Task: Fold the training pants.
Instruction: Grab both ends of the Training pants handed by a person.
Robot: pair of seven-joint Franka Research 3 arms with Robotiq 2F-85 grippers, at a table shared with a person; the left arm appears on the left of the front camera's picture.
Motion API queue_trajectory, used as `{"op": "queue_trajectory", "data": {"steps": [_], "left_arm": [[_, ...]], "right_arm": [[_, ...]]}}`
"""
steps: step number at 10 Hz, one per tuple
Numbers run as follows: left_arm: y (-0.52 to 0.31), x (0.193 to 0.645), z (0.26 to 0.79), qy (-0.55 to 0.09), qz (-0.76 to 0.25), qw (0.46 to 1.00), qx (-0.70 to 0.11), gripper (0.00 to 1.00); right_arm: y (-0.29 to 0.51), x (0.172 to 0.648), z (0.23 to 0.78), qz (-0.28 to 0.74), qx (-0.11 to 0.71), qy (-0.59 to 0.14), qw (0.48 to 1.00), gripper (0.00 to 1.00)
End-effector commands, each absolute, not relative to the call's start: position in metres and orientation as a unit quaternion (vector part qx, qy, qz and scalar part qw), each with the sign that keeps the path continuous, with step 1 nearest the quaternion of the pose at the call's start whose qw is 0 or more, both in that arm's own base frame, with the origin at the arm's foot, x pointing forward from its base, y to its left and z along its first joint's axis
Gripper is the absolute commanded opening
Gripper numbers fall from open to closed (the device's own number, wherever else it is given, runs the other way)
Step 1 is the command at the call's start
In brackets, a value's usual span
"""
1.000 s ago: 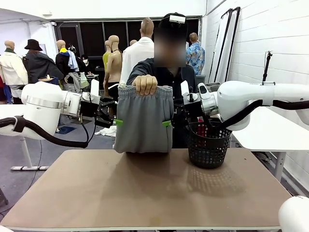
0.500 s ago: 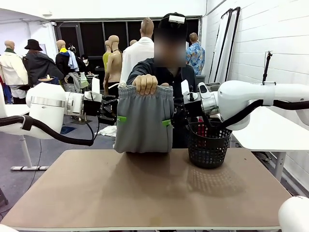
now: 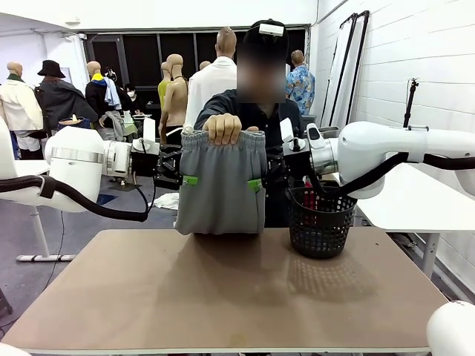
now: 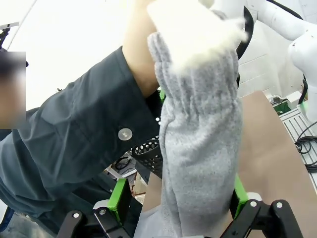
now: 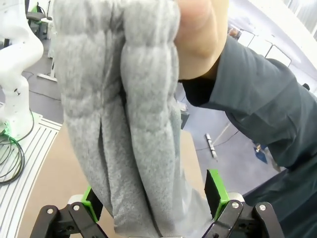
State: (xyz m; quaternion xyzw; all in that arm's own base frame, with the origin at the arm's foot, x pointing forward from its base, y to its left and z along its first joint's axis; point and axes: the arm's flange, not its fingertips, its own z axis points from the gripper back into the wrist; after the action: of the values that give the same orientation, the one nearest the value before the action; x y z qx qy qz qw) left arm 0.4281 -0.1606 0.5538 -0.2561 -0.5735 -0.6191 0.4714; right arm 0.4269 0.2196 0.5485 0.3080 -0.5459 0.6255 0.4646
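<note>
A person's hand (image 3: 223,129) holds up the light grey training pants (image 3: 220,189) by the gathered waistband, and they hang folded above the table's far edge. My left gripper (image 3: 188,180) reaches in at the pants' left edge and my right gripper (image 3: 257,185) at the right edge. In the left wrist view the left gripper (image 4: 178,201) stands open with the pants (image 4: 200,148) between its green pads. The right wrist view shows the right gripper (image 5: 153,198) open the same way, the hanging cloth (image 5: 124,119) between its pads. Neither gripper is shut on the cloth.
A black mesh basket (image 3: 320,222) stands at the table's far right, just under my right arm. The brown table (image 3: 223,297) lies bare in front of the pants. The person's dark sleeve (image 4: 84,144) is close behind the cloth.
My left gripper has moved right and slightly up, so its pad now lies against the pants' left edge. The right gripper has risen a little. The person's hand and pants stayed still.
</note>
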Motion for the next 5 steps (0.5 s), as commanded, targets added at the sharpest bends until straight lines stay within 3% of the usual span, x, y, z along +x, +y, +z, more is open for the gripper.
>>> {"op": "queue_trajectory", "data": {"steps": [1, 5], "left_arm": [[-0.1622, 0.4315, 0.5559, -0.588, -0.612, 0.46, -0.262, 1.0], [-0.1664, 0.4277, 0.5652, -0.608, -0.602, 0.436, -0.279, 1.0]], "right_arm": [[0.2252, 0.4303, 0.5581, 0.618, 0.315, -0.551, 0.464, 1.0], [0.2283, 0.4321, 0.5614, 0.606, 0.323, -0.547, 0.479, 1.0]]}}
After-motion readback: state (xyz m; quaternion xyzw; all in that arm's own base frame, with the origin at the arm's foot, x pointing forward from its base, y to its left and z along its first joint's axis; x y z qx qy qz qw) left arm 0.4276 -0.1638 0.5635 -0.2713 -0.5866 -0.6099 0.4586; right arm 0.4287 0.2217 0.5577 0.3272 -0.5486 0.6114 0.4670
